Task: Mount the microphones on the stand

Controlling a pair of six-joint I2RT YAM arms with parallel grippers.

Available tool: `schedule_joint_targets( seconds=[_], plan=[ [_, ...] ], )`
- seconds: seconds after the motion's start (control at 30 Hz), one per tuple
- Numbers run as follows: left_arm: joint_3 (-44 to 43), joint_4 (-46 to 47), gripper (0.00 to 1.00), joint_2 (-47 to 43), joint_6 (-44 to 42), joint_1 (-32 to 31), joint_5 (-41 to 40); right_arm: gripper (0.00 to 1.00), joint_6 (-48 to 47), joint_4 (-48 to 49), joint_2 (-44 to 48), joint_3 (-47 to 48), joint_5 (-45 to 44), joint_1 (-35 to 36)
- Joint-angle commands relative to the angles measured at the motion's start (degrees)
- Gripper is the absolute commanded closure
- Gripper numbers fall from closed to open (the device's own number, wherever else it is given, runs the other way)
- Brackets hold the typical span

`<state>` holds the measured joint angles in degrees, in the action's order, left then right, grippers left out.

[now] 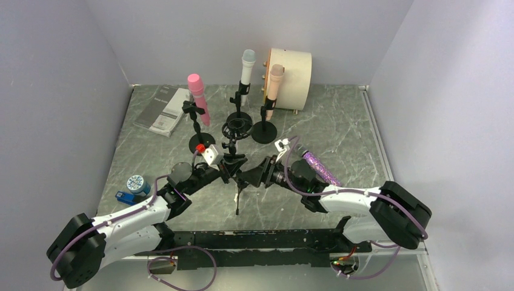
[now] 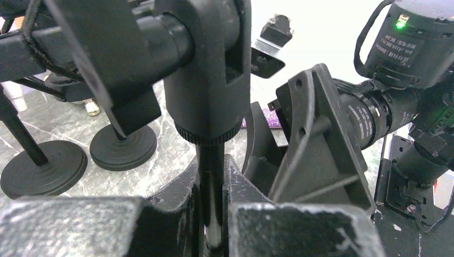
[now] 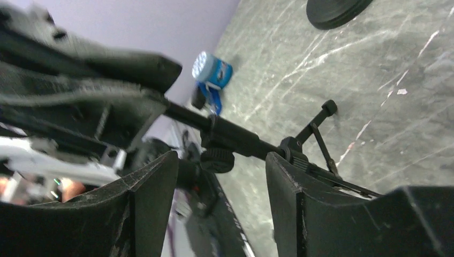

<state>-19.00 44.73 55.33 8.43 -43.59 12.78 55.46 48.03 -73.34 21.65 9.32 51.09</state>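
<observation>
Upper left of centre, your pink mic [image 1: 198,97] sits clipped upright; below it your left tool [image 2: 212,214] pinches the tripod pole [image 2: 211,160]. White mic [image 1: 247,70] and peach mic [image 1: 274,85] stand clipped at upper centre. Your right tool [image 3: 222,182] gapes wide, and the purple glitter mic [image 1: 320,168] lies on the table [image 1: 351,133] at centre right.

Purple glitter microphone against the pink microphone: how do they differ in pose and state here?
The pink microphone is clipped in a round-base stand, head up and leaning; the purple glitter microphone lies flat on the table, in no stand. The pink microphone stands at the back left; the purple glitter one lies by the right arm. Pink is plain, purple sparkles. Both are stick-shaped handheld mics.
</observation>
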Motion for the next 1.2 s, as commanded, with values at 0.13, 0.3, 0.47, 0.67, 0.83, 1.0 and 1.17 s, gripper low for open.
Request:
schedule_joint_targets(
  seconds=[0.13, 0.3, 0.47, 0.67, 0.83, 1.0, 1.17],
  plan=[
    [-1.9, 0.9, 0.97, -0.2, 0.5, -0.1, 1.2, 0.49, -16.7, 3.9, -2.7, 3.1, 6.4, 0.6],
    [-2.0, 0.7, 0.97, 0.0, 0.5, -0.1, 1.6, 0.58, -11.5, 9.1, -3.0, 2.3, 2.9, 0.6],
    [-2.0, 0.9, 0.97, 0.4, 0.5, -0.1, 1.7, 0.73, -6.1, 8.8, -3.0, 1.9, -1.1, 0.6],
    [-2.0, 0.9, 0.97, 0.3, 0.5, -0.1, 1.8, 1.00, 7.8, 0.2, -2.4, 3.3, -4.4, 0.2],
    [-1.5, 1.9, 0.98, 0.4, 0.5, -0.1, 1.4, 1.00, 30.7, 4.2, -4.4, -1.1, -5.5, -0.4],
    [-1.5, 1.6, 0.97, 0.3, -0.2, -0.1, 2.3, 1.00, 44.6, 12.7, -7.2, -3.2, -2.9, 0.3],
    [-1.8, -1.2, 0.97, -1.1, -1.6, -0.1, 1.8, 0.67, 37.2, 3.6, -0.2, -2.3, -7.3, 0.3]
  ],
)
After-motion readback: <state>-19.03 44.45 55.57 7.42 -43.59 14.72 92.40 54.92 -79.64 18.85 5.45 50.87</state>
